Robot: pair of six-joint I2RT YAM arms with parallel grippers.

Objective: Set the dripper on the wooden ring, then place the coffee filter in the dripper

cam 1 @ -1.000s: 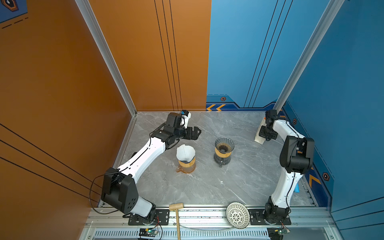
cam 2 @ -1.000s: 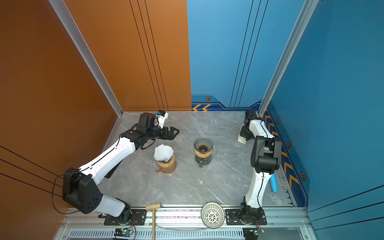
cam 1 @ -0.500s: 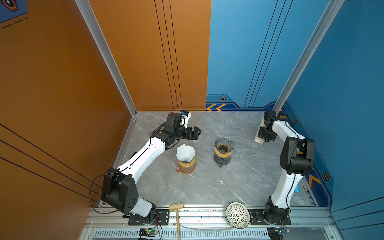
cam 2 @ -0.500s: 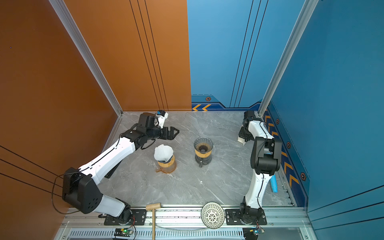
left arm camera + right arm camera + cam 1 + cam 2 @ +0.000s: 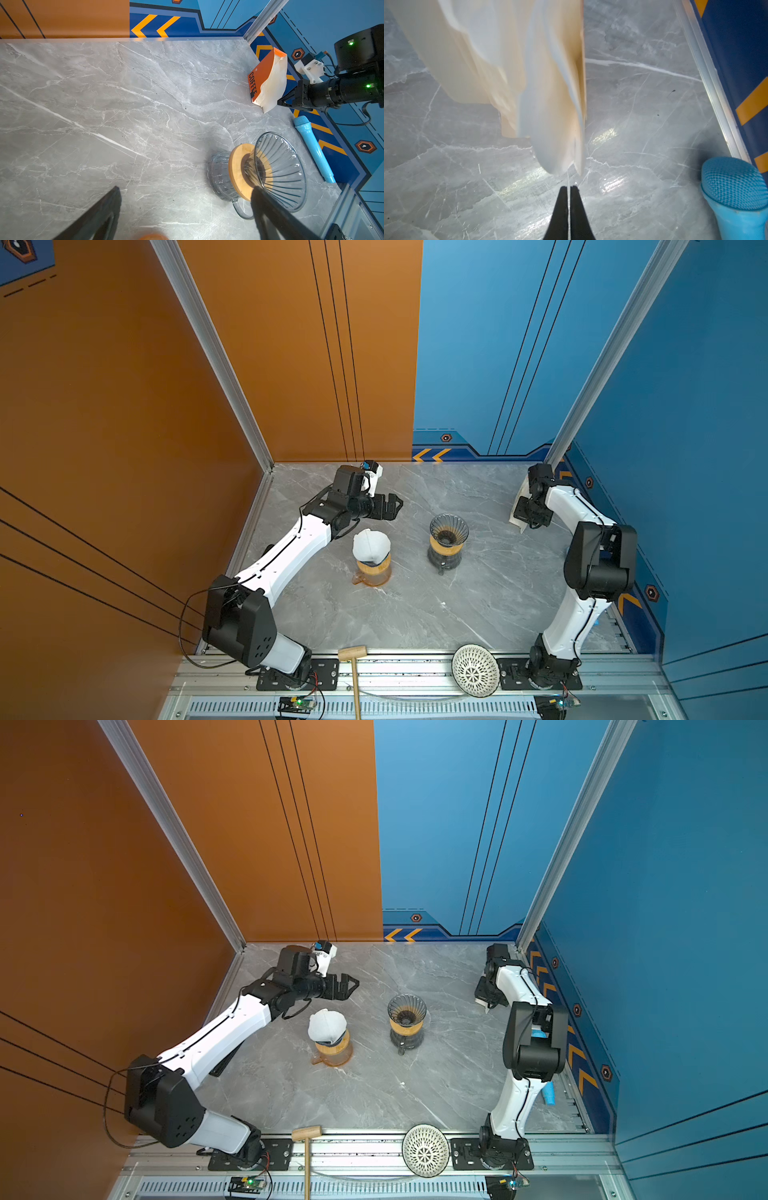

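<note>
Only the right arm has moved slightly over the last second: the left arm, both carafes and the paper sit where they were. From its base at the near-left corner, the left arm reaches diagonally toward the back wall with its wrist tilted down. The left tool (image 5: 395, 508) hangs with jaws spread wide and empty, just behind the amber carafe (image 5: 372, 572), on top of which a white coffee filter (image 5: 370, 545) sits. Beside it, to the right, the glass dripper (image 5: 449, 529) stands bare on a dark carafe (image 5: 444, 558). The right arm rises from its base, folds at the elbow and stretches into the back-right corner. There the right tool (image 5: 568, 189) is pressed shut, tips at the lower edge of the filter papers (image 5: 550, 104) spilling from an orange packet (image 5: 268, 83); whether it pinches a sheet I cannot tell. A blue microphone (image 5: 313, 149) lies on the counter (image 5: 457, 605) along the right wall.
</note>
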